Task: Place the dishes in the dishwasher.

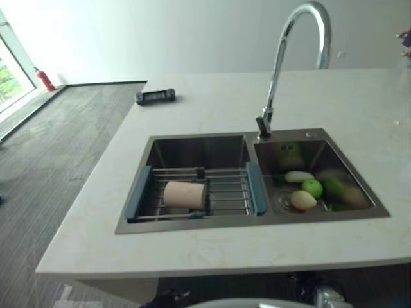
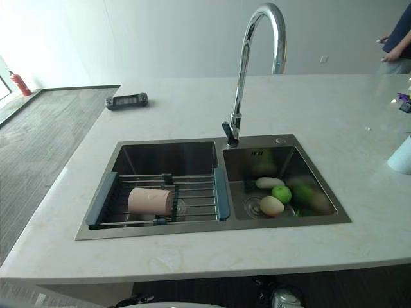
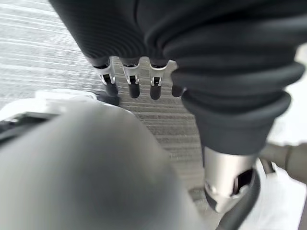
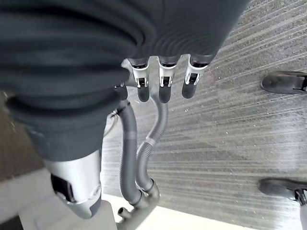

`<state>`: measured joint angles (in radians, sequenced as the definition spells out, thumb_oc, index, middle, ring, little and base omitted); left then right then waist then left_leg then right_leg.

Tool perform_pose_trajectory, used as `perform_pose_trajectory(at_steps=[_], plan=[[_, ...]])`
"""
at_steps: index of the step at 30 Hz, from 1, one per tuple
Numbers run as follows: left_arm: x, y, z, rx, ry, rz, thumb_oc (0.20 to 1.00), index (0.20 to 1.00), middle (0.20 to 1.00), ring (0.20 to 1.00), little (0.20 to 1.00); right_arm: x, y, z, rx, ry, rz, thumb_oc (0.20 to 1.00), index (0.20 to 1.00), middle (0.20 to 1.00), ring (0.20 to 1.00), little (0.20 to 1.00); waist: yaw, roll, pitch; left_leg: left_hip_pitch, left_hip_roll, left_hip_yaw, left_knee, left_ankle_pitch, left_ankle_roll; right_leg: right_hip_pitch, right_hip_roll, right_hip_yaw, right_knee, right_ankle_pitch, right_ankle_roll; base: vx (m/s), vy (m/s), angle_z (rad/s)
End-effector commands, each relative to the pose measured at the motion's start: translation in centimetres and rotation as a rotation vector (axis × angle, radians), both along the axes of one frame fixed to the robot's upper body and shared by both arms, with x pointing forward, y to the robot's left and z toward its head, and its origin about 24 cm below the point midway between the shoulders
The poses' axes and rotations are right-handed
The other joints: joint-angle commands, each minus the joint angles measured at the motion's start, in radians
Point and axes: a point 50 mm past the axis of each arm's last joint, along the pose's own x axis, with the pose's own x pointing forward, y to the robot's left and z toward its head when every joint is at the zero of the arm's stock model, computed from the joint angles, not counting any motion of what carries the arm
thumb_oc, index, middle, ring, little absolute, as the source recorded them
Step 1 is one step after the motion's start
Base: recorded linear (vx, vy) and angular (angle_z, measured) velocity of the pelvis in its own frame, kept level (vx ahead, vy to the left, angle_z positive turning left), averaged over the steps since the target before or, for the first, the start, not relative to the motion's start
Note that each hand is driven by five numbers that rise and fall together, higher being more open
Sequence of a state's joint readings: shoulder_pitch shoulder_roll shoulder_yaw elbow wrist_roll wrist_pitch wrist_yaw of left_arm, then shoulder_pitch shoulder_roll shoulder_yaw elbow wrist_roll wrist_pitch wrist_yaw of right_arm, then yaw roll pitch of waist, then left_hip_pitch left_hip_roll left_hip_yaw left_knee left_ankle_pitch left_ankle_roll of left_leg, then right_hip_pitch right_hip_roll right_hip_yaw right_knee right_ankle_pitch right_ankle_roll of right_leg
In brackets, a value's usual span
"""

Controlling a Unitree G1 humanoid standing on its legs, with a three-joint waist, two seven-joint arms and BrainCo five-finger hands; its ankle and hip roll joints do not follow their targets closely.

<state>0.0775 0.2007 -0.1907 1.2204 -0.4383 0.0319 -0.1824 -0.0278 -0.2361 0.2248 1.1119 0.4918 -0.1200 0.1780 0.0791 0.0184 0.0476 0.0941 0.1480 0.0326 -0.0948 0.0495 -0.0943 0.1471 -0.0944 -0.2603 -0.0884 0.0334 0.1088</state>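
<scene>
Head view: a pink cup (image 2: pixel 150 201) lies on its side on the rack (image 2: pixel 192 192) across the sink's (image 2: pixel 96 234) left basin, with wide bare counter (image 2: pixel 186 109) toward twelve o'clock. Left wrist view: the left hand (image 3: pixel 132 79) hangs over the floor, fingers relaxed, holding nothing. Right wrist view: the right hand (image 4: pixel 163 79) likewise, slack and empty.

A pale stone countertop (image 2: pixel 192 115) is carrying a double sink (image 2: pixel 212 231); a dark remote-like device (image 2: pixel 126 101) is lying at its far-left corner.
</scene>
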Motion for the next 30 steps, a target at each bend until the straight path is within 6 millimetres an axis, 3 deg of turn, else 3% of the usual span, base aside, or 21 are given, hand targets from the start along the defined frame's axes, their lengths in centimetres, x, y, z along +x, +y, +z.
perform_pose_trajectory(at_steps=[1,4,5,7,11,13,16,17,20,24,27,28,29,30], plan=[[2.4,-0.2,0.1,-0.002,0.013,0.105,1.0,1.0,1.0,1.0,1.0,3.1,0.6,1.1,0.009,-0.093,0.011,1.0,1.0,1.0,1.0,1.0,0.039,-0.047,0.044,-0.001,0.007,-0.004,0.008,-0.078,-0.025,0.016,-0.064,-0.002,0.056,-0.111,0.054,-0.04,-0.04,0.32],[1.4,0.5,0.0,0.039,0.077,0.205,1.0,1.0,1.0,1.0,1.0,3.2,0.5,1.1,0.003,-0.087,0.009,1.0,1.0,1.0,1.0,1.0,0.05,-0.055,0.048,-0.024,0.021,-0.013,0.008,-0.064,-0.038,0.01,-0.049,-0.01,0.043,-0.111,0.046,-0.06,-0.08,0.31],[0.2,1.9,0.0,0.112,0.128,0.305,1.0,1.0,1.0,1.0,1.0,3.1,0.0,1.1,-0.007,-0.081,-0.01,1.0,1.0,1.0,1.0,1.0,0.061,-0.056,0.052,-0.048,0.03,-0.022,0.008,-0.05,-0.05,0.004,-0.037,-0.017,0.036,-0.114,0.039,-0.08,-0.087,0.29],[-0.3,2.8,0.1,0.149,0.141,0.361,1.0,1.0,1.0,1.0,1.0,3.1,-0.5,1.2,-0.018,-0.078,-0.017,1.0,1.0,1.0,1.0,1.0,0.066,-0.049,0.056,-0.062,0.035,-0.029,0.008,-0.039,-0.057,-0.001,-0.033,-0.02,0.037,-0.118,0.035,-0.06,-0.01,0.72],[-0.5,6.9,1.3,0.388,0.143,0.513,1.0,1.0,1.0,1.0,1.0,3.2,-2.6,1.6,-0.088,-0.058,0.011,1.0,1.0,1.0,1.0,1.0,0.063,-0.002,0.063,-0.102,0.037,-0.041,0.008,0.001,-0.077,-0.014,-0.037,-0.022,0.055,-0.135,0.03,-0.09,0.149,0.33],[0.4,10.1,2.7,0.486,0.102,0.585,1.0,1.0,1.0,1.0,1.0,3.6,-3.7,2.0,-0.123,-0.05,0.04,1.0,1.0,1.0,1.0,1.0,0.051,0.03,0.062,-0.115,0.028,-0.043,0.008,0.02,-0.081,-0.019,-0.046,-0.017,0.071,-0.146,0.034,-0.06,0.162,0.2],[0.7,13.4,4.3,0.562,0.073,0.604,1.0,1.0,1.0,1.0,1.0,3.8,-4.4,2.3,-0.136,-0.048,0.054,1.0,1.0,1.0,1.0,1.0,0.045,0.052,0.055,-0.117,0.022,-0.037,0.008,0.026,-0.082,-0.021,-0.055,-0.021,0.077,-0.15,0.037,-0.03,0.097,0.08],[0.7,15.8,5.7,0.628,0.058,0.605,1.0,1.0,1.0,1.0,1.0,3.8,-4.6,2.3,-0.143,-0.044,0.069,1.0,1.0,1.0,1.0,1.0,0.042,0.067,0.046,-0.116,0.017,-0.034,0.008,0.027,-0.082,-0.023,-0.059,-0.021,0.08,-0.152,0.04,-0.01,0.06,-0.05],[0.5,18.5,7.5,0.718,0.059,0.59,1.0,1.0,1.0,1.0,1.0,3.8,-4.7,2.3,-0.148,-0.038,0.075,1.0,1.0,1.0,1.0,1.0,0.04,0.082,0.04,-0.114,0.011,-0.033,0.008,0.025,-0.081,-0.024,-0.061,-0.016,0.083,-0.156,0.042,-0.01,0.043,-0.01],[0.4,24.8,13.5,0.936,0.009,0.56,1.0,1.0,1.0,1.0,1.0,3.2,-4.9,2.1,-0.153,-0.023,0.062,1.0,1.0,1.0,1.0,1.0,0.047,0.102,0.032,-0.107,-0.004,-0.043,0.008,0.019,-0.07,-0.026,-0.06,-0.006,0.093,-0.159,0.047,0.0,-0.009,0.0],[0.7,28.3,18.3,1.092,-0.063,0.538,1.0,1.0,1.0,1.0,1.0,2.6,-5.0,2.0,-0.153,-0.011,0.024,1.0,1.0,1.0,1.0,1.0,0.056,0.108,0.032,-0.101,-0.009,-0.048,0.008,0.015,-0.067,-0.024,-0.057,-0.004,0.09,-0.155,0.048,-0.01,-0.069,0.02],[2.1,31.4,25.0,1.266,-0.19,0.493,1.0,1.0,1.0,1.0,1.0,1.7,-5.2,1.6,-0.154,0.018,-0.03,1.0,1.0,1.0,1.0,1.0,0.065,0.11,0.031,-0.095,-0.012,-0.049,0.008,0.009,-0.065,-0.023,-0.055,-0.007,0.085,-0.148,0.052,0.0,-0.113,0.09],[2.4,31.8,26.2,1.296,-0.214,0.487,1.0,1.0,1.0,1.0,1.0,1.4,-5.3,1.5,-0.154,0.028,-0.044,1.0,1.0,1.0,1.0,1.0,0.066,0.11,0.03,-0.094,-0.012,-0.049,0.008,0.008,-0.065,-0.023,-0.055,-0.008,0.085,-0.147,0.053,0.0,-0.126,0.15],[3.1,32.4,28.8,1.359,-0.271,0.464,1.0,1.0,1.0,1.0,1.0,0.9,-5.4,1.3,-0.157,0.051,-0.067,1.0,1.0,1.0,1.0,1.0,0.067,0.11,0.028,-0.092,-0.012,-0.048,0.008,0.006,-0.064,-0.023,-0.055,-0.01,0.083,-0.145,0.055,0.0,-0.065,0.18]])
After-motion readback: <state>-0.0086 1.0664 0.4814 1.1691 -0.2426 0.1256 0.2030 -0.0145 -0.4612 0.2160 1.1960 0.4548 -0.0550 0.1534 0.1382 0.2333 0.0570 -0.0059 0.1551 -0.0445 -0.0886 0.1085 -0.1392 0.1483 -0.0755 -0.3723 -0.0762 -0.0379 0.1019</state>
